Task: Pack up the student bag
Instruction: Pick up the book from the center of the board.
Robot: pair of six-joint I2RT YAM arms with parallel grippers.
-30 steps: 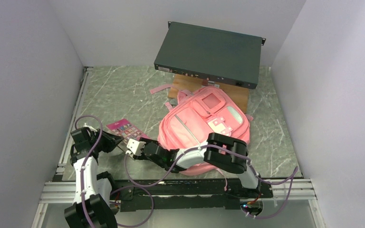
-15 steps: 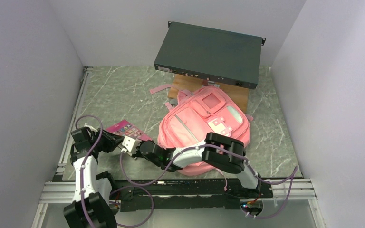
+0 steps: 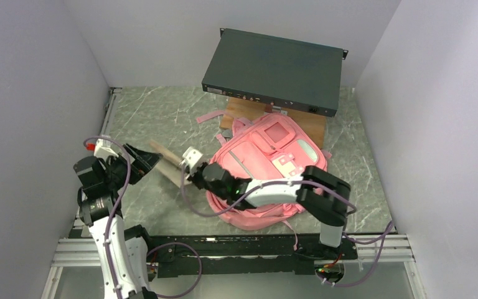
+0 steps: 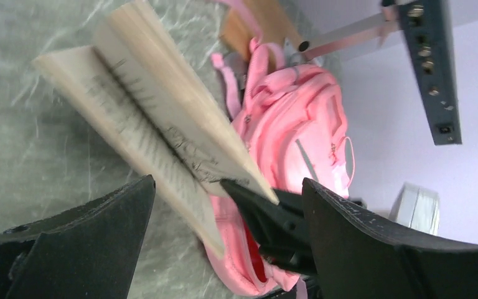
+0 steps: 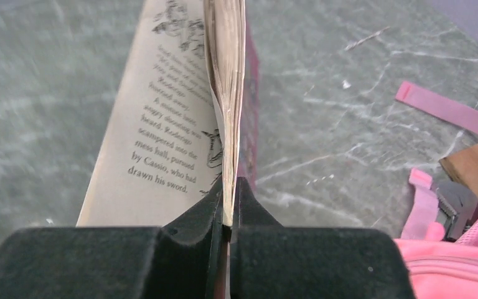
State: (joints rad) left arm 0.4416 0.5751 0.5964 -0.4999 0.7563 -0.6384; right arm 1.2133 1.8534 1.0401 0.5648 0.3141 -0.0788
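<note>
Left of centre in the overhead view, the right gripper [image 3: 185, 174] is clamped on the pages of a splayed paperback book with a pink cover [image 3: 165, 161]. The left gripper [image 3: 143, 161] has its jaws wide apart beside the book. The large soft pink fabric backpack [image 3: 267, 163] lies at centre frame.

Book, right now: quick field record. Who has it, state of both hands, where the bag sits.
book: held on edge, pages fanning apart
right hand: shut on the book's edge
left hand: open, facing the book, no grip
student bag: lying front up, right of the book, bottom end toward the wooden block
packed: no, book outside the bag
</note>
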